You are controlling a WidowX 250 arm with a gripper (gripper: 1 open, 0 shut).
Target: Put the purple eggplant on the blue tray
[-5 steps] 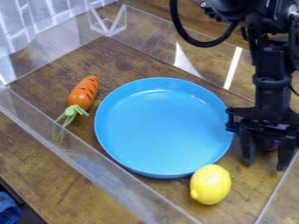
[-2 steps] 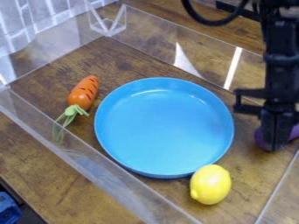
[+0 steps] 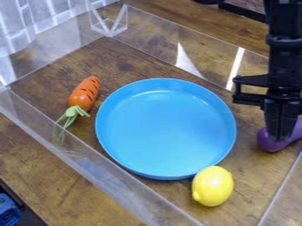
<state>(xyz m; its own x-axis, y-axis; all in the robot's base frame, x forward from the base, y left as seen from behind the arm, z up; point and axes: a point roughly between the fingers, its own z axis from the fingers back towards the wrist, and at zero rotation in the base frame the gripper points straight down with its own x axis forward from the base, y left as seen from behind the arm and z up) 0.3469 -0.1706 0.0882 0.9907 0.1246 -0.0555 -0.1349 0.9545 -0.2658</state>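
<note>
Camera view, purple eggplant (image 3: 278, 139) beneath shut pincer (image 3: 270, 117)

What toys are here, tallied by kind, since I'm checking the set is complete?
Carrot: 1
Lemon: 1
Eggplant: 1
Round blue plate: 1
Total: 4

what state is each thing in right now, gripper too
gripper: shut, tips at the eggplant, can't tell if gripping
eggplant: off the tray, partly hidden by the gripper
blue tray: face up, nothing on it
lemon: whole, beside the tray
carrot: lying down, green top attached
</note>
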